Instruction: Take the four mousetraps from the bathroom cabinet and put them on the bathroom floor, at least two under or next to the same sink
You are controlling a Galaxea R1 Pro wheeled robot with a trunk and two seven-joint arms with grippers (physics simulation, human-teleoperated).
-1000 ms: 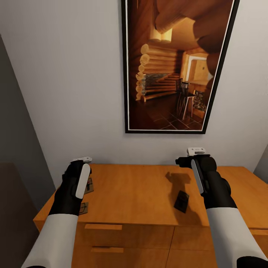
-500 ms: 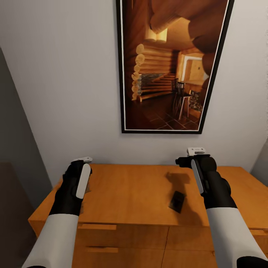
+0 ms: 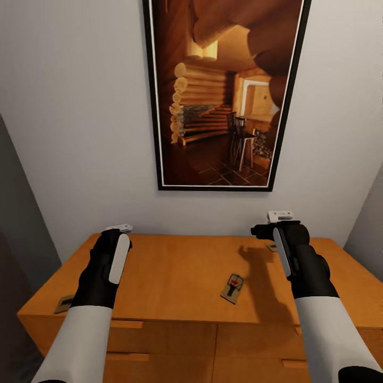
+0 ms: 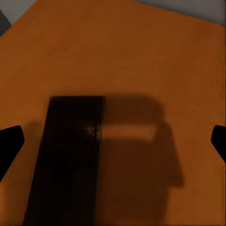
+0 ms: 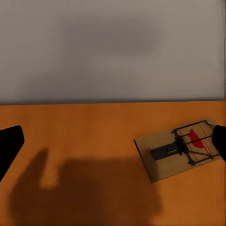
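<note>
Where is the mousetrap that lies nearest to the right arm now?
In the head view, this mousetrap lies on the cabinet top, right of centre near the back edge, partly hidden behind the right gripper.

Both arms [image 3: 101,276] [image 3: 306,271] forward and level, side by side, jaws spread wide, empty.

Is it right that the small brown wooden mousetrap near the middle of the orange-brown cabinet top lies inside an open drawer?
No. In the head view the small brown wooden mousetrap lies on the orange-brown cabinet's flat top, not inside a drawer; the drawers below are shut.
</note>
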